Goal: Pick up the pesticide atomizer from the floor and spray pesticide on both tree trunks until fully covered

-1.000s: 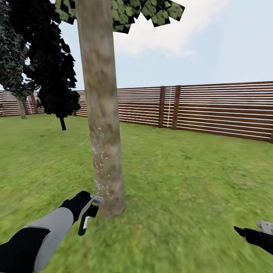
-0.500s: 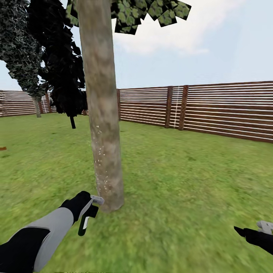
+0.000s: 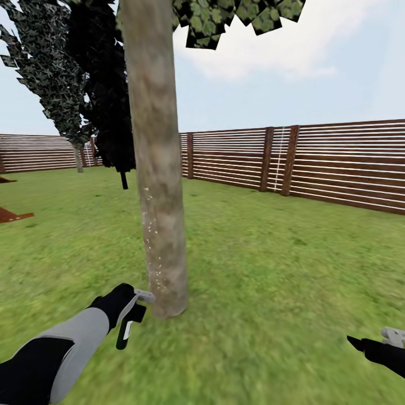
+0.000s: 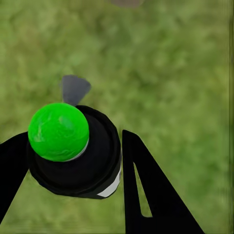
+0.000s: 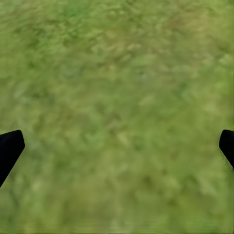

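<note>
A thick mottled grey-brown tree trunk [image 3: 160, 185] rises from the lawn just left of centre, with blocky green leaves [image 3: 242, 17] above. White specks dot its lower part. My left gripper [image 3: 128, 306] is shut on the pesticide atomizer [image 3: 126, 331], a black bottle whose grey nozzle [image 3: 145, 295] almost touches the trunk's base. The left wrist view shows the atomizer [image 4: 73, 151] with its bright green cap, held between black fingers [image 4: 141, 185]. My right gripper [image 3: 365, 344] hangs low at the right, over grass; its fingertips [image 5: 9, 146] stand wide apart with nothing between them.
A brown slatted fence [image 3: 337, 163] runs across the back. Dark narrow trees [image 3: 107, 112] stand behind the trunk to the left. A low brown object [image 3: 11, 215] lies at the left edge. Open lawn [image 3: 281, 270] stretches to the right of the trunk.
The whole view has swung: fence and dark trees slid rightward in the picture, and a brown object came in at the left edge. Both arms keep the same pose.
</note>
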You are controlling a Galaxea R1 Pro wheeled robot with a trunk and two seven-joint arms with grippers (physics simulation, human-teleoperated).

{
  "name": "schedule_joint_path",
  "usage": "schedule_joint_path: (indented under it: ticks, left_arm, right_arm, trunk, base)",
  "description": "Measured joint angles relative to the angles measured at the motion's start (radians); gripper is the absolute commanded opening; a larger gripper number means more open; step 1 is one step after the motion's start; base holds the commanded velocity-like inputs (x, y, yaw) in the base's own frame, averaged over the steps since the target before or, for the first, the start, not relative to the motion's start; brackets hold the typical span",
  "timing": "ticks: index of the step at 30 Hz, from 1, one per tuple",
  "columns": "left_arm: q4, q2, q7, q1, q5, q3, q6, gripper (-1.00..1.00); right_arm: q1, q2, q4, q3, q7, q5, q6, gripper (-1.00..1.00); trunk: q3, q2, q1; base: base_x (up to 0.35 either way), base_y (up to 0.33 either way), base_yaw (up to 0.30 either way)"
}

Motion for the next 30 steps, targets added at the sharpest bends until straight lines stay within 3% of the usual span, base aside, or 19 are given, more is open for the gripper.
schedule_joint_path:
  ticks: [16,30]
  left_arm:
    - [-0.001,-0.008,0.0,0.0,0.0,0.0,0.0,-1.0]
    - [-0.001,-0.008,0.0,0.0,0.0,0.0,0.0,-1.0]
  right_arm:
    - [0.0,0.0,0.001,0.0,0.0,0.0,0.0,1.0]
    - [0.0,0.0,0.002,0.0,0.0,0.0,0.0,1.0]
  trunk:
    - [0.0,0.0,0.0]
    - [0.0,0.0,0.0]
  base:
    - [0.061,-0.24,0.2]
    - [0.0,-0.318,0.025]
